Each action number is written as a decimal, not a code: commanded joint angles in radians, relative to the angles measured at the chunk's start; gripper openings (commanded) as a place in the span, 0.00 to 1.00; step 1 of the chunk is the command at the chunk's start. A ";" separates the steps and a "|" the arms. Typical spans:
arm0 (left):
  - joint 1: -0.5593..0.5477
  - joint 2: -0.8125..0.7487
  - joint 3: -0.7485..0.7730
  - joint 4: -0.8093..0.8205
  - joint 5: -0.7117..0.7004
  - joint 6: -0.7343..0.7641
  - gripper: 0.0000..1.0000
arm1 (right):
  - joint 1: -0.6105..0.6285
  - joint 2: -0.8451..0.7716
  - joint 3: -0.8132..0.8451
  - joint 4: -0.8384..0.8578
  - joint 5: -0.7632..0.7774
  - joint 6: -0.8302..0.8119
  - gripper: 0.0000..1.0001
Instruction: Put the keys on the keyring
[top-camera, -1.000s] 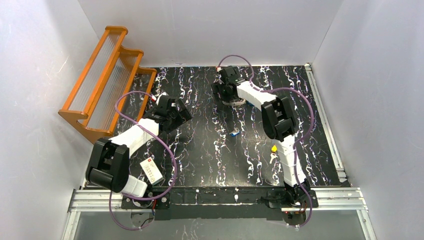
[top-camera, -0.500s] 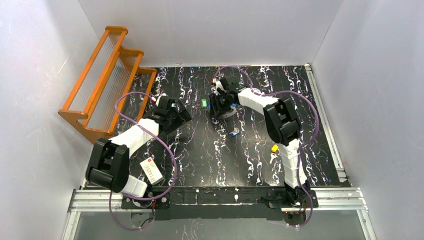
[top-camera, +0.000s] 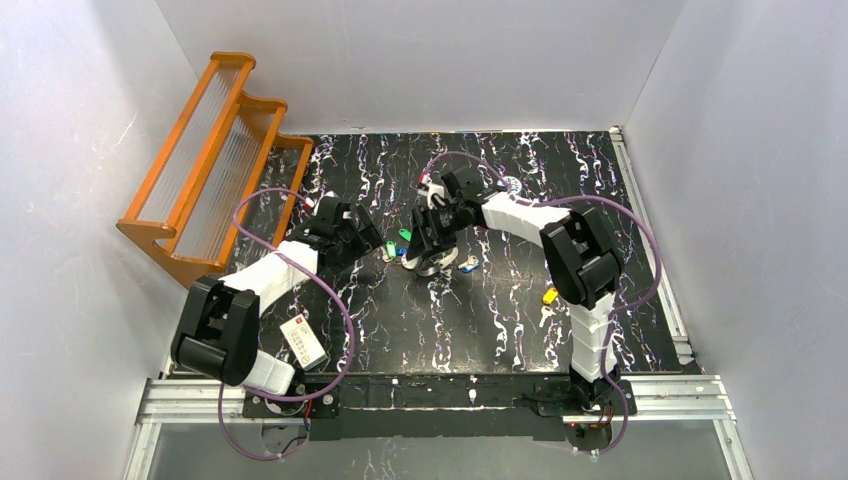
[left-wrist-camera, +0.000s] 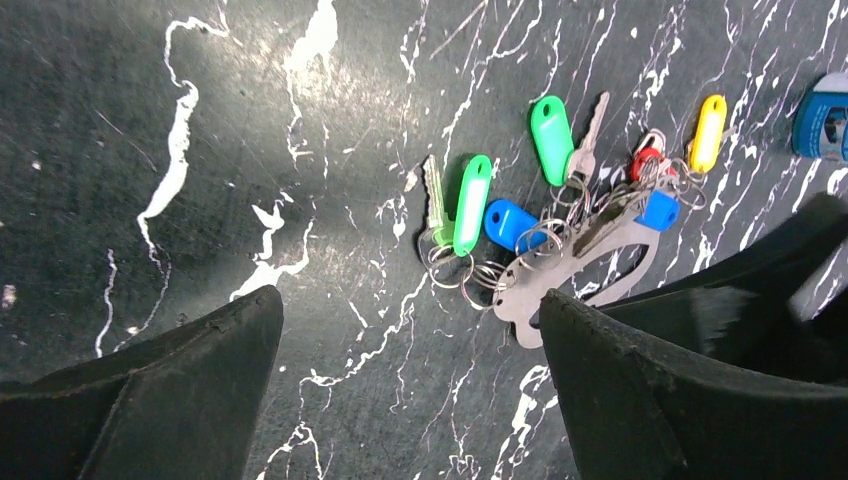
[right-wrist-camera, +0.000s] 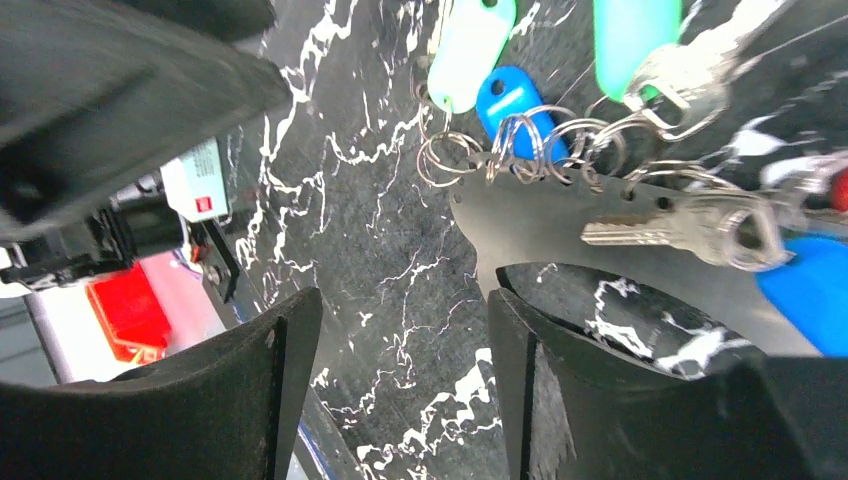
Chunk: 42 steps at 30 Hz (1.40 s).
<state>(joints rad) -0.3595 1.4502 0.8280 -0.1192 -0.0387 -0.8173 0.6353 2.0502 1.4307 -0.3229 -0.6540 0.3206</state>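
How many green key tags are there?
2. The lime green tag lies leftmost; the teal green tag lies right of it, beside a silver key. Others may be hidden.

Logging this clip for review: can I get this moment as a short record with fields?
keyring: pale flat loop lying on the table
keys: tagged bunch on small rings along its edge
loose yellow key: lies apart from the bunch
left gripper: open, above the table beside the keys
right gripper: open, at the keyring's end, contact unclear
orange rack: far left
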 joint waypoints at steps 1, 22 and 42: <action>-0.006 -0.022 -0.040 0.020 0.075 -0.004 0.98 | -0.058 -0.102 0.007 0.035 0.042 0.043 0.71; -0.105 0.157 0.000 0.114 0.189 0.028 0.84 | -0.134 0.035 0.111 -0.204 0.385 -0.044 0.65; -0.232 0.129 -0.024 0.080 0.202 0.036 0.50 | -0.046 0.157 0.285 -0.238 0.325 -0.072 0.55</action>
<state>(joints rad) -0.5446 1.6417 0.8375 0.0284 0.1459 -0.8024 0.5457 2.1937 1.6894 -0.5438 -0.2928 0.2623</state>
